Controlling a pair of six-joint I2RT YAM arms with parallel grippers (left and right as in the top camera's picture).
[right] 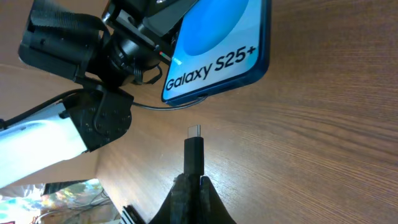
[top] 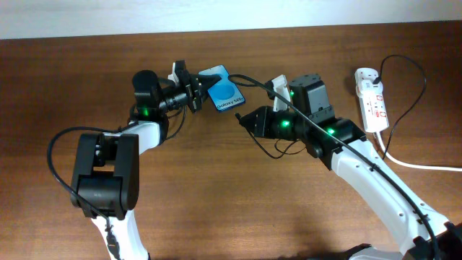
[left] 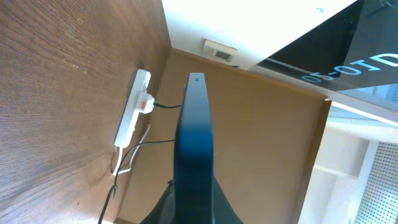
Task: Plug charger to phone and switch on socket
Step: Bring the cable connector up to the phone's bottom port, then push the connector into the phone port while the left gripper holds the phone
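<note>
Right gripper [right: 194, 180] is nearest, jaws clamped on the black plug body of the charger [right: 194, 152], with the metal tip poking out free. The tip is near the text end of the phone [top: 225, 92] but apart from it, not in the port.

The cable is thin and limp and won't push. So the hold belongs on the stiff plug body just behind the tip, as it is now. The plug is small and light and could twist in the jaws if pressed off-axis.

The phone is far-centre, apparently lifted off the counter [top: 216, 209] and tilted, blue screen up. Left gripper [top: 198, 92] is pinched shut across its left end. The phone is rigid, slim and glass-faced, probably slick. Held at one end, it may pivot under insertion force, and the port needs a square approach.

The socket [top: 372, 101] lies flat at the far right, well apart from both grippers. Its white cord [top: 426, 165] leaves to the right. The red switch [left: 144, 104] looks not yet pressed. The strip is light and may skate when pushed.
</note>
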